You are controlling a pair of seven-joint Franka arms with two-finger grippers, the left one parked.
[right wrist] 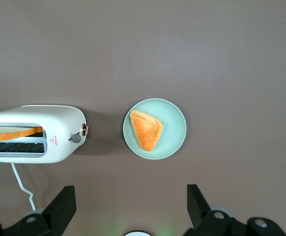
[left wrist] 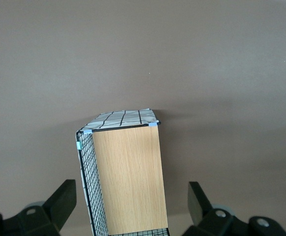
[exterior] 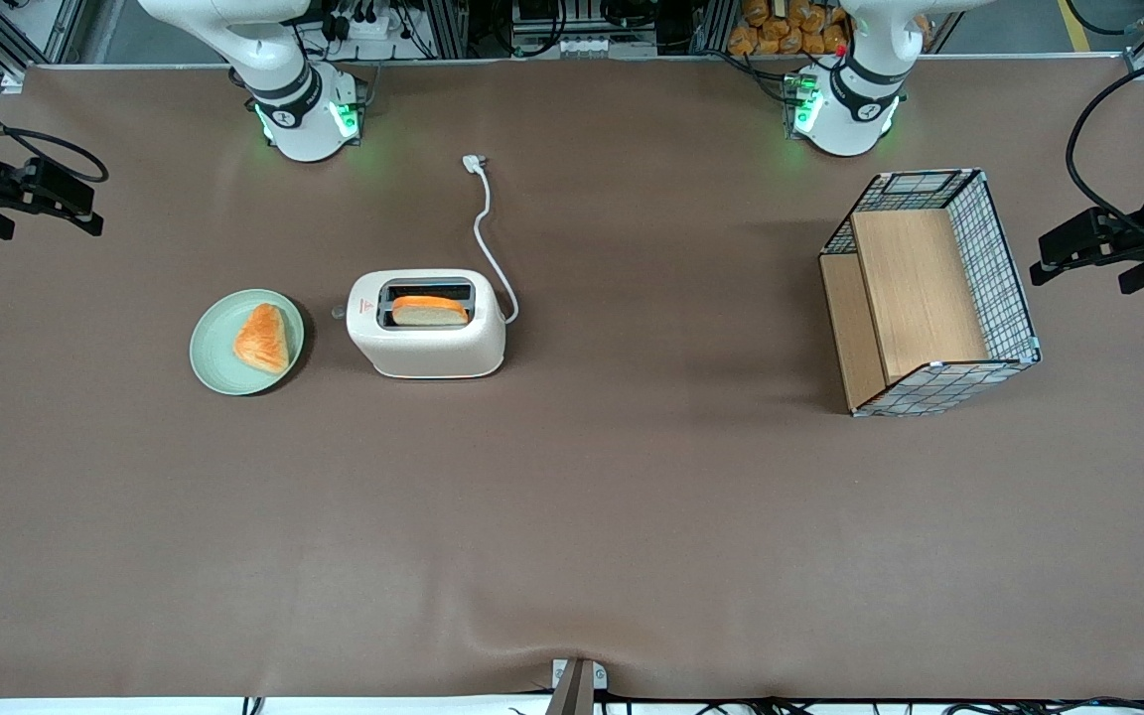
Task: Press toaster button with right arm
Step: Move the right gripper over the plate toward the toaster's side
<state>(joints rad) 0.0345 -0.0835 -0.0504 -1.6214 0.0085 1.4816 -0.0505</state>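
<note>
The cream-white toaster (exterior: 428, 343) (right wrist: 59, 129) stands mid-table with a slice of toast (exterior: 429, 310) in one slot. Its small grey toaster button (exterior: 338, 312) (right wrist: 76, 138) sticks out of the narrow end that faces the green plate. The right arm's gripper (exterior: 75, 204) (right wrist: 131, 196) hangs at the working arm's end of the table, well above the cloth and far from the toaster. It is open, with nothing between its black fingers (right wrist: 64, 201).
A green plate (exterior: 210, 348) (right wrist: 174, 113) carrying a wedge of bread (exterior: 262, 338) lies beside the toaster's button end. The white power cord (exterior: 485, 228) trails from the toaster toward the arm bases. A wire-and-wood basket (exterior: 929, 293) stands toward the parked arm's end.
</note>
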